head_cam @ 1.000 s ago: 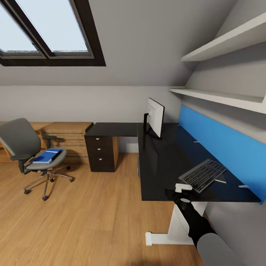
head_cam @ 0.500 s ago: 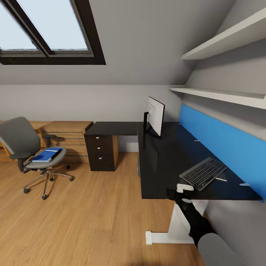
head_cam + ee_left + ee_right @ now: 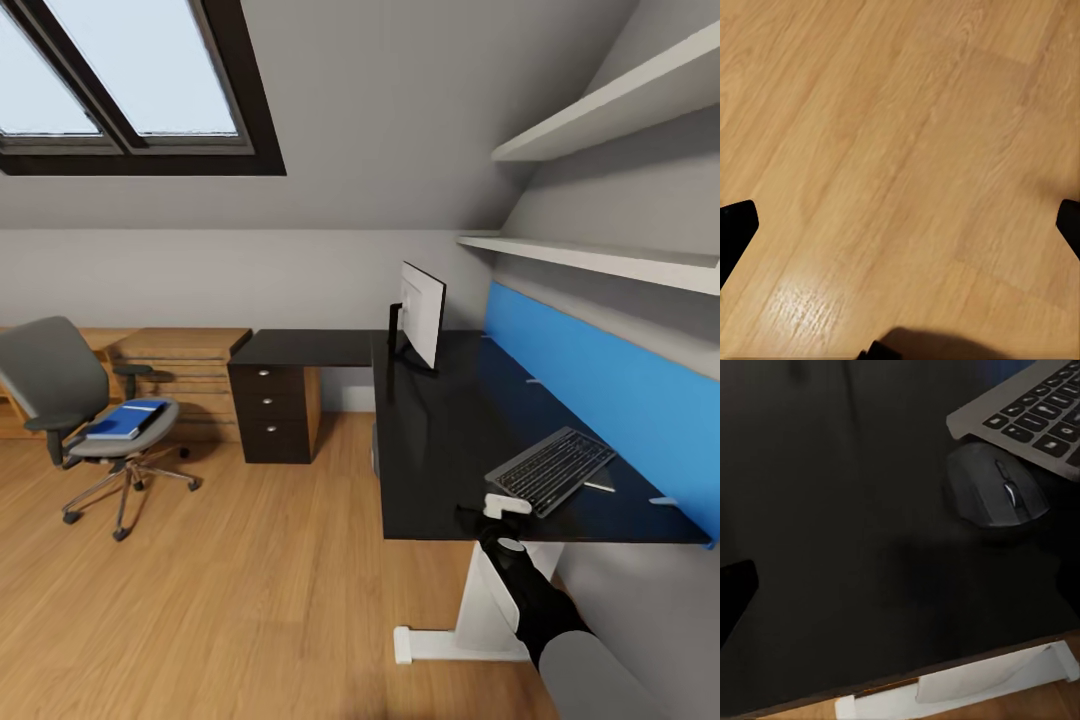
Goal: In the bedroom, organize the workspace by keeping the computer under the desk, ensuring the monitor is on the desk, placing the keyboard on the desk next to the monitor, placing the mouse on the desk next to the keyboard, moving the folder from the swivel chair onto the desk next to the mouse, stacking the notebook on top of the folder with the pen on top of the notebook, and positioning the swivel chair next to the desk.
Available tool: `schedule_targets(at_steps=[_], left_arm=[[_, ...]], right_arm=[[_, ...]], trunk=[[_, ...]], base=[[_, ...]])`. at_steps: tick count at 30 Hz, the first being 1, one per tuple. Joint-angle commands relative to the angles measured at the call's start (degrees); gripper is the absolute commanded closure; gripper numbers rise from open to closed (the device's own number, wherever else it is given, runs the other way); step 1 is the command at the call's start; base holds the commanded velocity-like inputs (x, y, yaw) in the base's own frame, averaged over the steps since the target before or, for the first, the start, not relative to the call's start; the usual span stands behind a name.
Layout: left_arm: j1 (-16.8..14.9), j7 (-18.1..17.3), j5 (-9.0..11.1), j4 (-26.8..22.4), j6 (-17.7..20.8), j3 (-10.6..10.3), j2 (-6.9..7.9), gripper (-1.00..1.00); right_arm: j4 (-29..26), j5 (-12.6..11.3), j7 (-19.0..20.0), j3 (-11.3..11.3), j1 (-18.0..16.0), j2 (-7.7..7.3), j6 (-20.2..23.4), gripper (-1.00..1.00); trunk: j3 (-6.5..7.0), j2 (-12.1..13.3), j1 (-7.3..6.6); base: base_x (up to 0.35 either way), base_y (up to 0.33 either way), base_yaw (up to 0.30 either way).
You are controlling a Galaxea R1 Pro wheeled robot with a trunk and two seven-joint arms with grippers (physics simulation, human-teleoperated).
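One room holds everything: the bedroom, its light wood plank floor [image 3: 250, 590] running under a sloped grey ceiling with a skylight [image 3: 130, 80] at 11 o'clock of the head view. Two white wall shelves [image 3: 600, 180] sit at 2 o'clock.

The desk [image 3: 450, 440] is the largest piece — glossy black top, blue back panel [image 3: 610, 400], black drawer unit [image 3: 272, 415] at its far corner, white leg [image 3: 470, 620] at 5 o'clock. A light wooden dresser [image 3: 180, 370] stands beyond the drawers.

The swivel chair [image 3: 75, 410] stands at 9 o'clock, well apart from the desk, with the blue folder [image 3: 128, 420] lying flat on its seat.

The monitor [image 3: 422, 315] stands upright on the desk's far end. The keyboard [image 3: 550, 470] lies on the near end, toward 4 o'clock, angled to the back panel.

The mouse [image 3: 996, 495] — dark, scroll wheel visible — rests on the desktop touching or just beside the keyboard's near corner.

The right gripper [image 3: 500, 510] hangs over the desk's front edge beside the keyboard, jaws spread wide, holding nothing. The left gripper [image 3: 900, 225] faces bare floor, jaws likewise apart and empty.
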Motion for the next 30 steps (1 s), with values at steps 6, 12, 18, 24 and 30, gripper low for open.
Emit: schedule_targets(at_steps=[6, 12, 18, 24, 30], left_arm=[[-0.05, 0.32, 0.48, 0.51, -0.31, -0.47, 0.17, -1.0], [-0.05, 0.35, 0.48, 0.6, -0.31, -0.47, 0.21, -1.0], [-0.05, 0.34, 0.48, 0.61, -0.36, -0.46, 0.21, -1.0], [-0.05, 0.4, 0.48, 0.6, -0.37, -0.46, 0.21, -1.0], [-0.03, 0.49, 0.44, 0.53, -0.36, -0.37, 0.28, -1.0]], right_arm=[[-0.1, -0.42, -0.47, 0.23, -0.02, -0.38, 0.23, -1.0], [-0.03, -0.37, -0.47, 0.22, -0.03, -0.47, 0.26, -1.0], [0.06, -0.34, -0.47, 0.21, -0.03, -0.52, 0.27, -1.0], [0.13, -0.28, -0.54, 0.23, -0.02, -0.66, 0.39, -1.0], [1.39, -0.33, -0.56, 0.28, -0.03, -0.67, 0.44, -1.0]], trunk=[[-0.06, -0.04, 0.01], [-0.06, -0.04, 0.01], [-0.06, -0.04, 0.01], [-0.06, -0.04, 0.01], [-0.06, -0.04, 0.01]], base=[[0.176, -0.079, 0.0], [0.07, -0.039, 0.0], [0.011, -0.006, 0.0], [0.001, -0.001, 0.0], [0.0, 0.0, 0.0]])
